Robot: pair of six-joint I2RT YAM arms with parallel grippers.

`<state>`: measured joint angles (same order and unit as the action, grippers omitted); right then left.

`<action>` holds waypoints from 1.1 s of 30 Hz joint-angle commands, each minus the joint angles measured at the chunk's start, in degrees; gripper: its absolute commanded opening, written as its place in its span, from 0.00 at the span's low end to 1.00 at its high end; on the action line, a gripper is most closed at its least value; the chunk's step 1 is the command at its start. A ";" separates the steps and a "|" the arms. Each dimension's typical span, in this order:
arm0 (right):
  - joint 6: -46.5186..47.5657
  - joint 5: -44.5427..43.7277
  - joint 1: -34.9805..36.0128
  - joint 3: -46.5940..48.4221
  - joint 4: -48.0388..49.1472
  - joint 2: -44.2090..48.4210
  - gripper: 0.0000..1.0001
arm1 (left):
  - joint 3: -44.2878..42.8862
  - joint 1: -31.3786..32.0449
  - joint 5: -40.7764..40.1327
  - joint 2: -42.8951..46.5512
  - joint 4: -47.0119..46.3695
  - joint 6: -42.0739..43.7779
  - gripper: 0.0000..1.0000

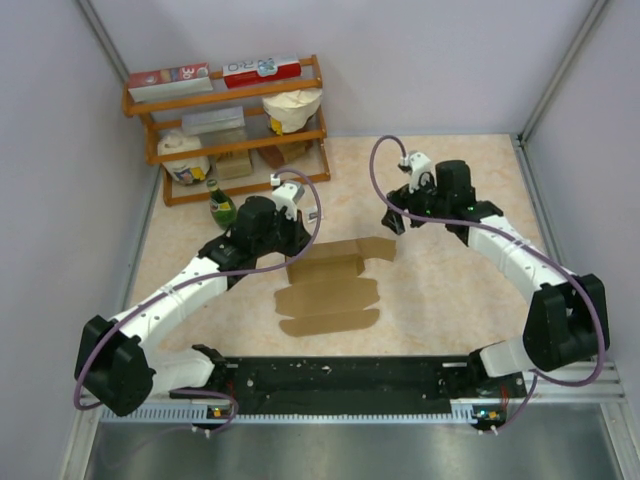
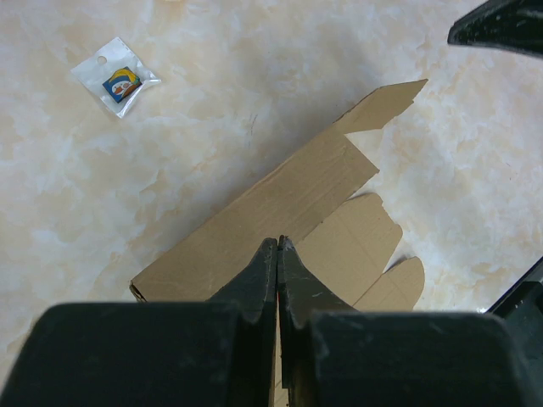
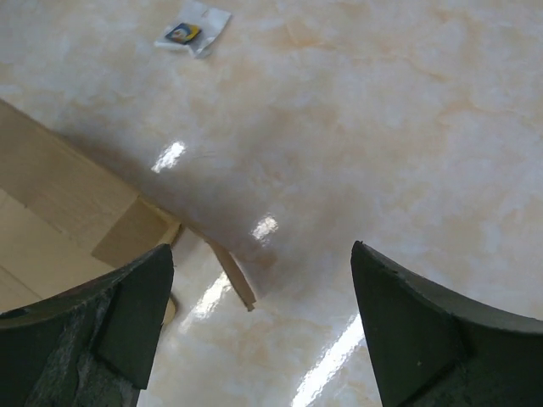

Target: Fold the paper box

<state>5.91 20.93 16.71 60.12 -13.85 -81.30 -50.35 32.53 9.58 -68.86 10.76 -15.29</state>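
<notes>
A: Well, how far along is it, would you say?

B: Barely begun, I'd judge. On the table point(image 1: 450, 290) the paper box point(image 1: 330, 293) lies midway between the two arms, mostly spread flat: brown panels side by side, rounded flaps along its right side, one flap poking toward the far right. Only the long back wall raised, nothing tucked in that I can see.

A: And the claws?

B: The left claw point(image 2: 278, 248) has its fingers pressed together, tips down over a long panel toward the box's left end. Nothing shows between them, and whether they touch the cardboard I can't tell. The right claw point(image 3: 261, 254) is spread wide and empty, over bare table just beside the box's far corner, where a small tab point(image 3: 234, 278) sticks up a little.

A: So what's left?

B: Nearly everything, I reckon: raising the other sides, folding the flaps in, locking the tabs. The little plastic packet point(image 2: 114, 78) lying well apart has no part in it.
</notes>
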 commanded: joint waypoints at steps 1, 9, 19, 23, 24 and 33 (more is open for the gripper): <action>6.74 5.70 3.59 2.28 -1.97 -1.49 0.83 | 0.25 -0.37 0.35 0.83 -1.45 0.08 0.00; 9.82 0.96 6.84 4.66 -5.14 -7.99 0.70 | 0.86 -0.63 -0.53 1.62 -0.83 0.44 0.00; 10.96 2.54 6.93 5.71 -7.24 -11.34 0.58 | 1.57 -5.45 -3.08 0.57 0.05 -4.47 0.00; 11.05 2.36 7.46 6.06 -8.04 -12.48 0.52 | 2.36 -9.24 -2.46 -0.66 -0.66 -7.91 0.00; 11.05 2.19 7.63 6.06 -8.30 -12.57 0.51 | 2.45 -9.94 -2.99 -1.10 -0.66 -8.44 0.00; 10.09 -0.88 8.69 5.63 -10.41 -12.75 0.42 | 4.91 -13.02 -2.91 -6.89 -6.45 -12.74 0.00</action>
<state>16.01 21.76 23.92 63.44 -23.24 -93.93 -46.94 20.21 6.37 -73.30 9.91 -25.15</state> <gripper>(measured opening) 0.441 0.009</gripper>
